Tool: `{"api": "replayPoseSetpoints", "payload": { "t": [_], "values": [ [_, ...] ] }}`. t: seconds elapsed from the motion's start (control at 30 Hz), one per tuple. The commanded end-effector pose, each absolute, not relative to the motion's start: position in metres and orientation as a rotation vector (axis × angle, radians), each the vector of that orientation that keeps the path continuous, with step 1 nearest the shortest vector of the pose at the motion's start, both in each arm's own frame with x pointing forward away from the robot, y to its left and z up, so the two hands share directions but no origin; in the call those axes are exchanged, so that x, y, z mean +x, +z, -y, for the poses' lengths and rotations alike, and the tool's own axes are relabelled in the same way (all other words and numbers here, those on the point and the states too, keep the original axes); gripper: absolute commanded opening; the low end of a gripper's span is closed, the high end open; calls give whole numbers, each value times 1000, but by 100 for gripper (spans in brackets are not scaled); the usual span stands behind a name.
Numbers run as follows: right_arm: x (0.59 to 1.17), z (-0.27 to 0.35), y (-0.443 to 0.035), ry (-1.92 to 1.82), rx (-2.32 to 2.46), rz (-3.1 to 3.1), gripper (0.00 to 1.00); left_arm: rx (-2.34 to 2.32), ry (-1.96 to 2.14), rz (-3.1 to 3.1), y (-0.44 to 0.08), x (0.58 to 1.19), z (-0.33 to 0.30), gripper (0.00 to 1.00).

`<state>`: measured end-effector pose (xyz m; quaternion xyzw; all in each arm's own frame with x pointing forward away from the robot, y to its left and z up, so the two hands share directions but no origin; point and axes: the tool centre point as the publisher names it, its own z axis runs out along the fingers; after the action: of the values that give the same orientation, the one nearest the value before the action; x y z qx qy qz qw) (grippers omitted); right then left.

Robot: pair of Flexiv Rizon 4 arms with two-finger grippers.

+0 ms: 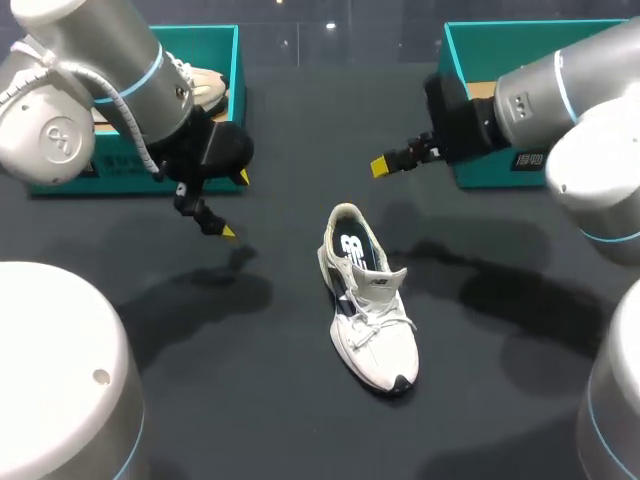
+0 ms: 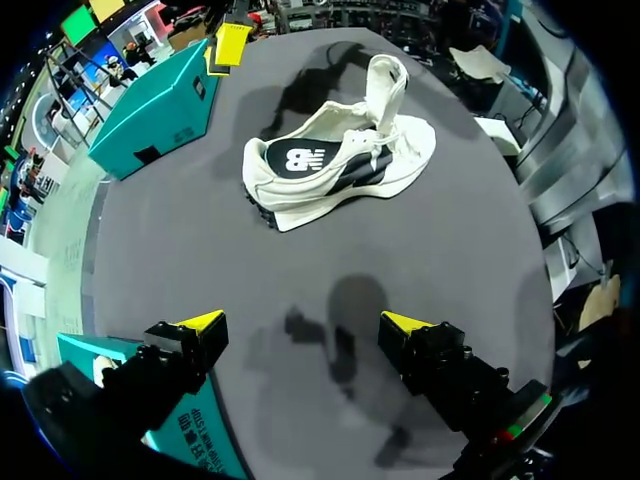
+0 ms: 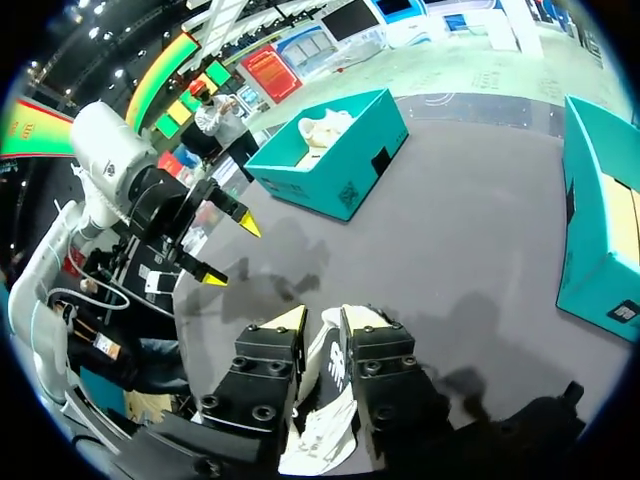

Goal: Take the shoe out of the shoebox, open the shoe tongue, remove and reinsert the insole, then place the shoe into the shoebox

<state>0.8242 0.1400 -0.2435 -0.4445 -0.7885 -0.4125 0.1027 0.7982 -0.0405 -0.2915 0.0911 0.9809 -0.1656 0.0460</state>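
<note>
A white sneaker [image 1: 372, 325] with dark side panels lies in the middle of the dark table, its tongue [image 1: 383, 283] folded up and the printed insole [image 1: 352, 246] showing in its opening. My left gripper [image 1: 236, 205] hangs open above the table to the shoe's left, holding nothing; in the left wrist view the sneaker [image 2: 340, 160] lies well ahead of the left gripper [image 2: 303, 322]. My right gripper [image 1: 385, 165] hovers behind the shoe. In its own view the right gripper [image 3: 322, 320] has only a narrow gap between its fingers, nothing in it, and the sneaker [image 3: 328, 375] shows below.
A teal shoebox [image 1: 232, 60] at the back left holds a second white shoe [image 1: 205, 85]. Another teal shoebox [image 1: 480, 165] stands at the back right, partly behind my right arm.
</note>
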Motion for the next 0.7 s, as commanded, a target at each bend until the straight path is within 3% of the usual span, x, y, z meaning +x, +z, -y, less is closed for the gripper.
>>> {"api": "replayPoseSetpoints", "payload": {
  "t": [0.03,0.53,0.7],
  "values": [
    [826,-142,-235,-827,-1331,2416,0,272,-501,-2993,-283,794,29,100],
    [800,-158,-219,-307,-1767,2388,0,410,-398,-3000,-248,803,-8,100],
    [800,-158,-219,-307,-1767,2388,0,410,-398,-3000,-248,803,-8,100]
  ]
}}
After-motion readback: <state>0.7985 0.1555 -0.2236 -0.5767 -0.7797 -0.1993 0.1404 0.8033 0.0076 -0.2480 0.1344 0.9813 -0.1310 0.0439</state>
